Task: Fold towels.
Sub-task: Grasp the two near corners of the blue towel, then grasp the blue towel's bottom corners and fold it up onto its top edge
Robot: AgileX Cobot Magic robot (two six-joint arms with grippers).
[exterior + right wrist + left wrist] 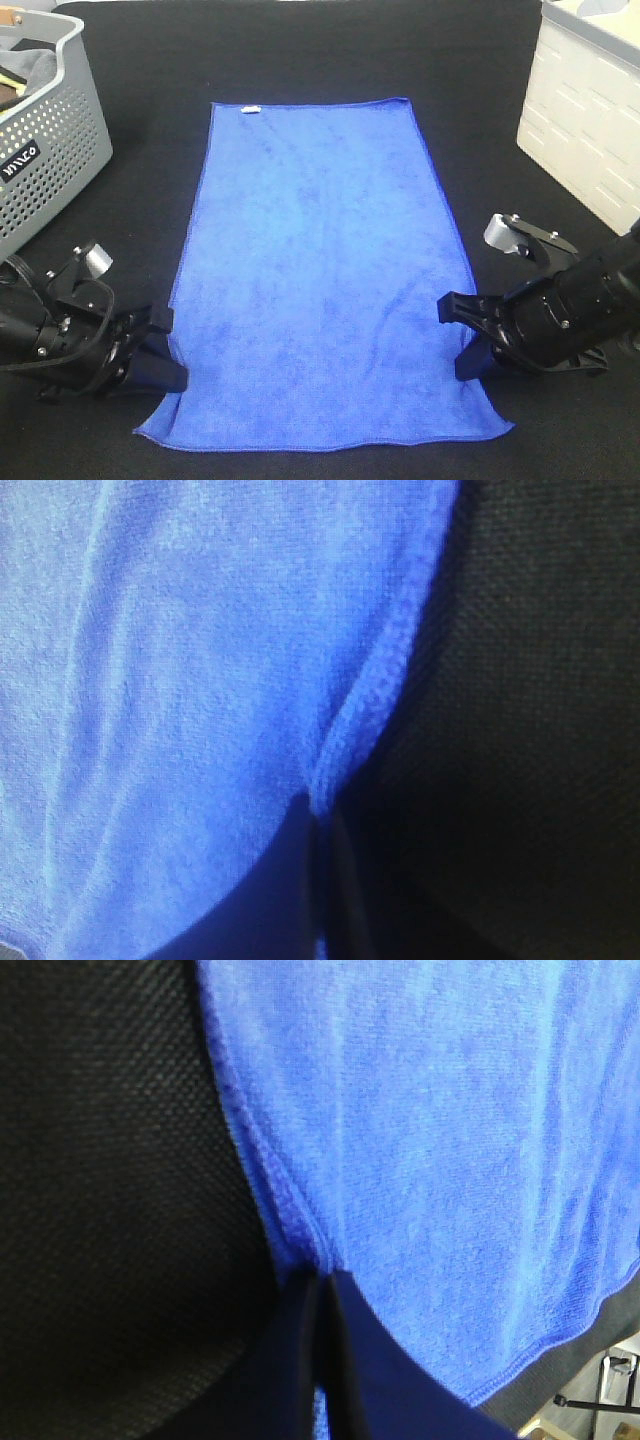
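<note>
A blue towel (320, 270) lies flat and lengthwise on the black table, with a small white tag at its far edge. My left gripper (170, 378) is at the towel's left edge near the front corner. In the left wrist view its fingers (300, 1360) are pressed together on the towel's hem (290, 1215). My right gripper (468, 352) is at the towel's right edge near the front. In the right wrist view its fingers (300, 880) are closed on the towel's hem (350, 720), which puckers up between them.
A grey perforated basket (50, 150) holding dark cloth stands at the back left. A white crate (590, 120) stands at the back right. The black table cloth (320, 50) surrounds the towel.
</note>
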